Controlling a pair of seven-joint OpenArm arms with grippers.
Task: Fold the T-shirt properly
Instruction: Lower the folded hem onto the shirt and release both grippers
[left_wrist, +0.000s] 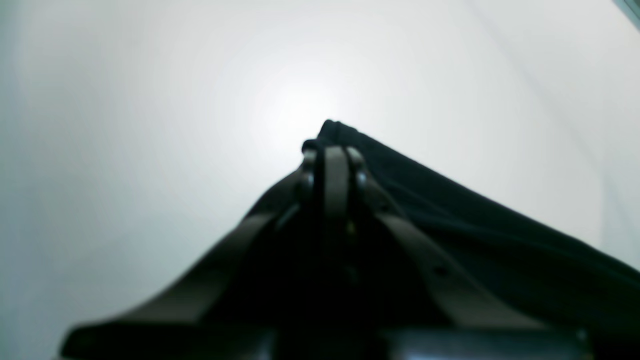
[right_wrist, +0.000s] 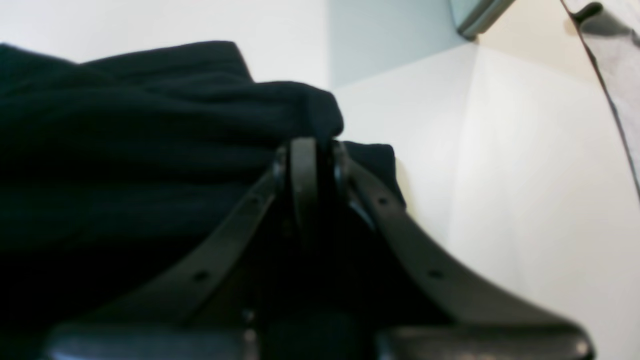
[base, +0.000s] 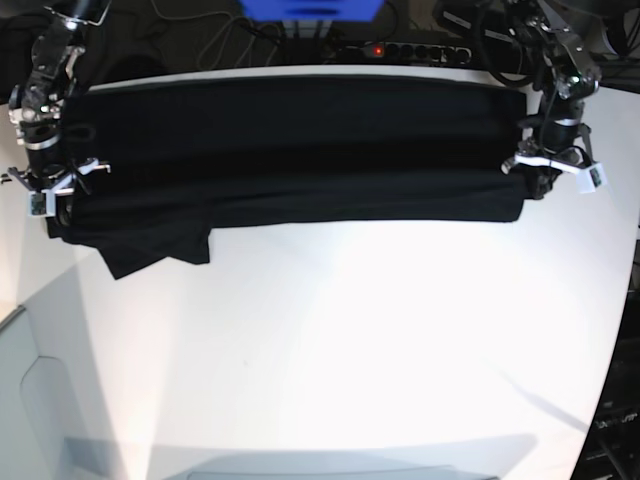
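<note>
Black cloth of the T-shirt (base: 290, 150) lies in a long folded band along the back edge of the white table (base: 350, 340), with one sleeve sticking out near the table's left side. At that end, the right gripper (right_wrist: 310, 150) has its fingers pressed together, pinching the cloth. At the other end, the left gripper (left_wrist: 332, 155) pinches the shirt's corner the same way.

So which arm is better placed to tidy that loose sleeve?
The right gripper: it clamps the T-shirt end where the sleeve hangs out. The left gripper holds the far end.
</note>
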